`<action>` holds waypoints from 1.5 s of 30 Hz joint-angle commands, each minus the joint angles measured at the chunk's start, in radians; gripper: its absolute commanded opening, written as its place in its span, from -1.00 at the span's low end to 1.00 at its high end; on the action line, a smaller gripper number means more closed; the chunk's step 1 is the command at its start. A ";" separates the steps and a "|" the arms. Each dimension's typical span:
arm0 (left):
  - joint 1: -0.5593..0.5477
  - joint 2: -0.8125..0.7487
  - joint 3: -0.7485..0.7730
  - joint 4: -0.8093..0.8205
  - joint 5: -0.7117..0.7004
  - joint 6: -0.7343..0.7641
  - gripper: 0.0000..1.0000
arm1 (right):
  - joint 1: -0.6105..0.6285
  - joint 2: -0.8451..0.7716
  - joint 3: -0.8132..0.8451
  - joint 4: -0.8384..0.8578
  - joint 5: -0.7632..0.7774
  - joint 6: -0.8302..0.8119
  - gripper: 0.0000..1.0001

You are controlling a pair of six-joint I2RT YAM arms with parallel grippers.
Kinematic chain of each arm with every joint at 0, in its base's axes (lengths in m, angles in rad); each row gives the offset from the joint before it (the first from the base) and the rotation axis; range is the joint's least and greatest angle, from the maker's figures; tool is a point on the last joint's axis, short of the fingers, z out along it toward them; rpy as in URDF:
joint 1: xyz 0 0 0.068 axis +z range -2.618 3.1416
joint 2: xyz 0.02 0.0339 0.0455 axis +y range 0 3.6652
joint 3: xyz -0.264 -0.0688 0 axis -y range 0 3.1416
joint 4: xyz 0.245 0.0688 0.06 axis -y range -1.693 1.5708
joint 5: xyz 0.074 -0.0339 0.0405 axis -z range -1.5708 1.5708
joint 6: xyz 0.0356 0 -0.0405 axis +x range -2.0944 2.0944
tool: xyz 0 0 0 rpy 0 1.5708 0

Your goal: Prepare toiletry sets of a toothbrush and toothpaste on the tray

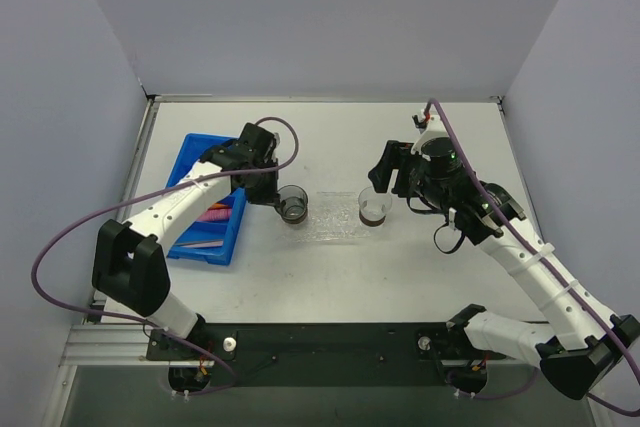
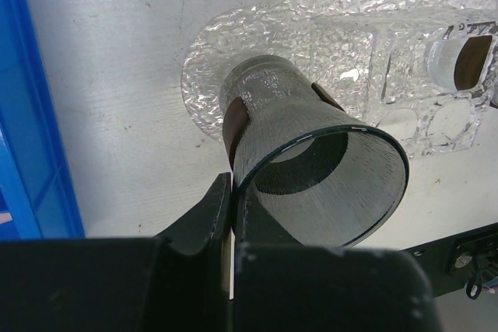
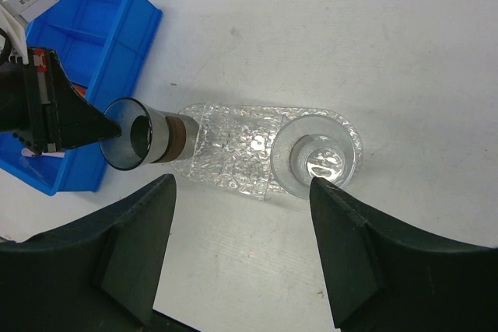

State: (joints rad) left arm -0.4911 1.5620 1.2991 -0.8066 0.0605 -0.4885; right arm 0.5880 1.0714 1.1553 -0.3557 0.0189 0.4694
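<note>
Left gripper (image 2: 232, 192): clamped on the rim of the tilted cup (image 2: 311, 161).
Tilted cup: dark base at the left end of the tray (image 2: 366, 29).
Right gripper (image 3: 241, 188): my fingers wide apart, holding nothing, over the upright cup (image 3: 319, 162).
Upright cup: stands on the tray's right end.
Toothpaste (image 1: 214, 215): in the blue bin (image 1: 190, 162), beside my left arm.

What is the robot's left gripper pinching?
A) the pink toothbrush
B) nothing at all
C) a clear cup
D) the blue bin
C: the left gripper is shut on the rim of the clear cup, at one end of the tray.
</note>
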 commanded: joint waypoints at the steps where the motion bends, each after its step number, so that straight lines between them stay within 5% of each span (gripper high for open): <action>1: -0.004 0.010 0.008 0.069 0.004 -0.012 -1.00 | -0.008 0.009 0.007 0.029 0.003 -0.008 0.29; 45: -0.010 0.086 0.028 0.057 0.035 0.073 -0.99 | -0.022 0.019 0.000 0.032 -0.011 -0.005 0.31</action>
State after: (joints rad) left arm -0.4980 1.6390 1.2762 -0.7673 0.0971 -0.4145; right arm 0.5743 1.0855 1.1553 -0.3553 0.0105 0.4686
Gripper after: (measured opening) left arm 0.059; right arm 0.652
